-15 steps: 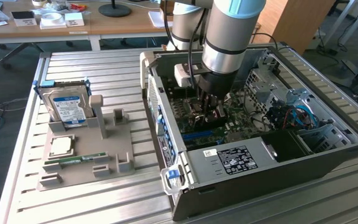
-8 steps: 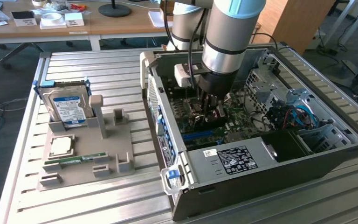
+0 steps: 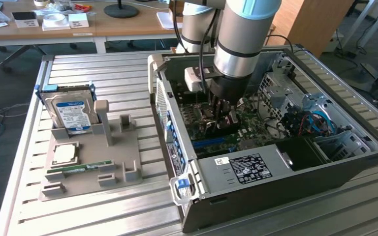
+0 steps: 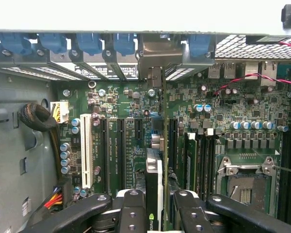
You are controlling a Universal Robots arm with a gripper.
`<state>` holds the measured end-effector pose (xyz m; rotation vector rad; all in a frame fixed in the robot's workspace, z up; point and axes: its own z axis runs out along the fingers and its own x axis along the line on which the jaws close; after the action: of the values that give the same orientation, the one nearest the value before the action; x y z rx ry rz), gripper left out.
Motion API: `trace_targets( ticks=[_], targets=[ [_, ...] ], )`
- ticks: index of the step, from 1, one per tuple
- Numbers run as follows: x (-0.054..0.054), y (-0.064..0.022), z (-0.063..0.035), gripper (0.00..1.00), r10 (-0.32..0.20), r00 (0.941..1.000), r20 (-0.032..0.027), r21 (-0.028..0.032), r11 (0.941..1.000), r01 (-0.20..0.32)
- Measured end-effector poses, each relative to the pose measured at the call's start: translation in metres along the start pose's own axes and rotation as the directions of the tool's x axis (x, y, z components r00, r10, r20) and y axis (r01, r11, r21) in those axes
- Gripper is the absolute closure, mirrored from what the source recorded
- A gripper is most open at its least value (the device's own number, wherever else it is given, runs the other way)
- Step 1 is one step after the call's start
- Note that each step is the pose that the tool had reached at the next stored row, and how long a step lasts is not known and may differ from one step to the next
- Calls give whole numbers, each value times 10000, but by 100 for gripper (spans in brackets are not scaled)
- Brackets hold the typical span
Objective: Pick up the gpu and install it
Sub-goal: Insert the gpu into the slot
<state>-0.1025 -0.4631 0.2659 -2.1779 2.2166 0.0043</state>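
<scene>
Inside the open computer case [image 3: 274, 191], my gripper [image 3: 223, 117] is lowered over the green motherboard [image 4: 136, 107]. Its two black fingers [image 4: 131, 213] are shut on the gpu [image 4: 154, 184]. The card appears edge-on as a slim card with a pale edge and a logo. It stands upright over the dark expansion slots and points toward the case's rear wall. A metal bracket [image 4: 157, 73] sits at that wall in line with the card. In the exterior view the gpu [image 3: 226, 127] is a dark piece just under the fingers. I cannot tell whether it sits in a slot.
Blue slot latches [image 4: 89, 42] line the rear wall. A white slot [image 4: 86, 150] and a cable bundle [image 4: 36, 119] lie beside the card, a CPU socket [image 4: 245, 182] on the other side. Outside the case, a grey fixture [image 3: 110, 167] holds a hard drive [image 3: 71, 110], a chip [image 3: 64, 153] and a green memory stick [image 3: 80, 168].
</scene>
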Motion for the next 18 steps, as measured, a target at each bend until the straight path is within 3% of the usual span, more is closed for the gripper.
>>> trace_targets(
  ticks=[7,18],
  targets=[
    [0,-45,1,73,0,10000,-1,-3,10000,0],
    [-1,-45,11,73,0,10000,-1,-3,10000,0]
  ],
)
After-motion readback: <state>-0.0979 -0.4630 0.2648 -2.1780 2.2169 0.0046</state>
